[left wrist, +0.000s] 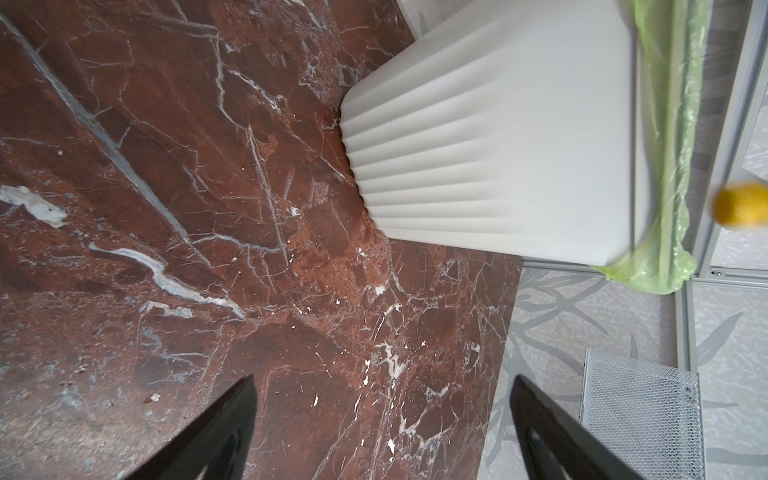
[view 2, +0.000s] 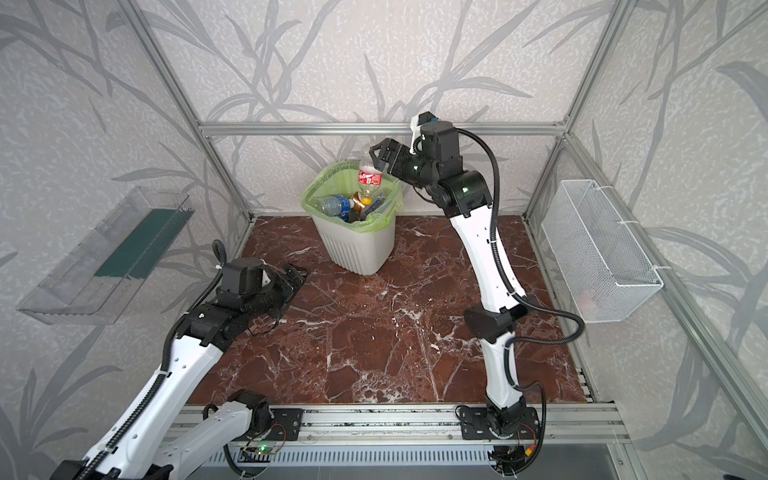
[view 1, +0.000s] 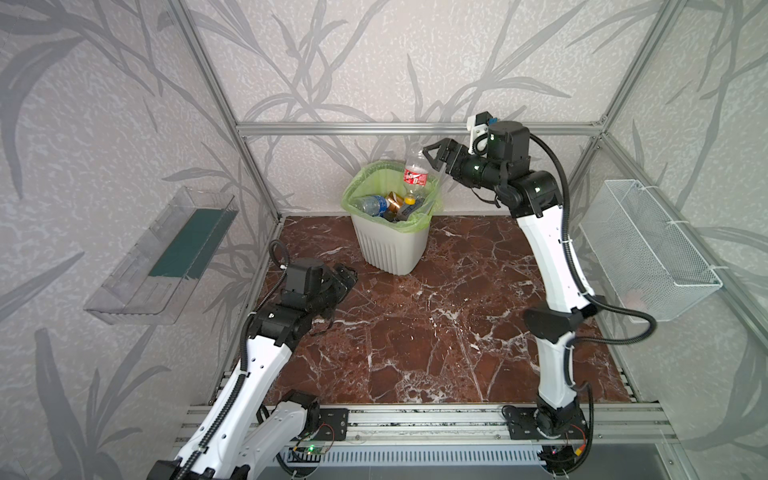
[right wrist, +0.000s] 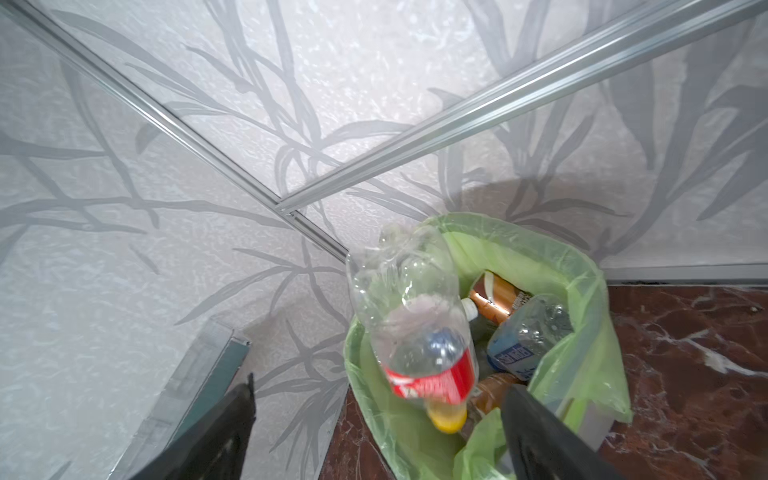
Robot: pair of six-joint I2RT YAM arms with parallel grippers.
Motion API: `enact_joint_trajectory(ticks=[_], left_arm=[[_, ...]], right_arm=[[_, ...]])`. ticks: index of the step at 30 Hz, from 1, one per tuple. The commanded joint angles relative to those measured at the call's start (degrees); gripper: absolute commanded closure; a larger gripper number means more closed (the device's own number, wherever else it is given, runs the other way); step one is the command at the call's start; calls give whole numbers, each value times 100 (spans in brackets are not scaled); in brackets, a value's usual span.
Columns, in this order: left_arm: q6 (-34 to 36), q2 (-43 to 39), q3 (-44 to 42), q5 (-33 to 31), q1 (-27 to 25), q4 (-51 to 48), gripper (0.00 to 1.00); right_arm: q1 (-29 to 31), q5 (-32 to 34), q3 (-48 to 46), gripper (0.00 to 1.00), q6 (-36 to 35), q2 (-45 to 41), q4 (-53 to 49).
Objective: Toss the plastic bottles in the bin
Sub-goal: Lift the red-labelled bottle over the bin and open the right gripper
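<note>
A clear plastic bottle (view 1: 415, 172) (view 2: 370, 176) (right wrist: 419, 345) with a red label and a yellow cap hangs cap-down over the mouth of the bin, free of the fingers. My right gripper (view 1: 430, 160) (view 2: 376, 156) (right wrist: 380, 384) is open just above and beside it. The bin (view 1: 390, 245) (view 2: 357, 245) (left wrist: 498, 145) is white and ribbed, with a light green bag (right wrist: 582, 299). Inside lie a blue-labelled bottle (view 1: 372, 204) (right wrist: 523, 345) and a brown-gold one (view 1: 395, 201) (right wrist: 498, 297). My left gripper (view 1: 349, 276) (view 2: 301, 274) (left wrist: 382, 378) is open and empty, well above the floor left of the bin.
A clear plastic tray (view 1: 166, 253) hangs on the left wall and a white wire-mesh basket (view 1: 648, 249) (left wrist: 640, 411) on the right wall. The floor is red-brown marble (view 1: 415, 332). Aluminium frame rails (view 1: 415, 128) run along the back wall behind the bin.
</note>
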Motion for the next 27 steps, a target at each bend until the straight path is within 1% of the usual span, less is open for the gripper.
enact_joint_trajectory(ticks=[1,3,5,6,9,13,16,18,19,22,24,25,27], left_arm=[[50,-114,-148,-40,101,-19,5],[55,-144,-281,3,144,49,5],[64,-188,-429,-8,181,120,5],[52,-204,-518,-1,211,173,5],[25,-215,-704,83,277,322,5],[75,-224,-785,108,355,367,5],[108,-279,-803,112,405,363,5],[130,-310,-803,115,445,356,5],[151,-321,-803,108,466,346,5],[216,-351,-804,111,531,295,5],[252,-358,-812,102,573,251,4],[266,-373,-821,94,593,248,4],[313,-400,-834,51,626,233,4]], right_arm=[[22,152,637,3,-427,-72,-2517],[266,802,711,3,-828,-155,-2923],[422,1070,1132,3,-1026,34,-3505],[461,1150,1025,3,-1077,34,-3646],[726,1650,1165,3,-1288,229,-4101],[1003,2141,1190,3,-1345,313,-4285],[1044,2533,1186,3,-1345,287,-4482],[1053,2874,1183,3,-1199,270,-4740],[1057,3008,1085,3,-1292,222,-4801],[1131,3480,-137,3,-1124,-372,-4690],[1137,3713,-1145,2,-1089,-854,-4467],[1132,3757,-2118,2,-1102,-1327,-4031],[996,3509,-4486,3,-1125,-2536,-2532]])
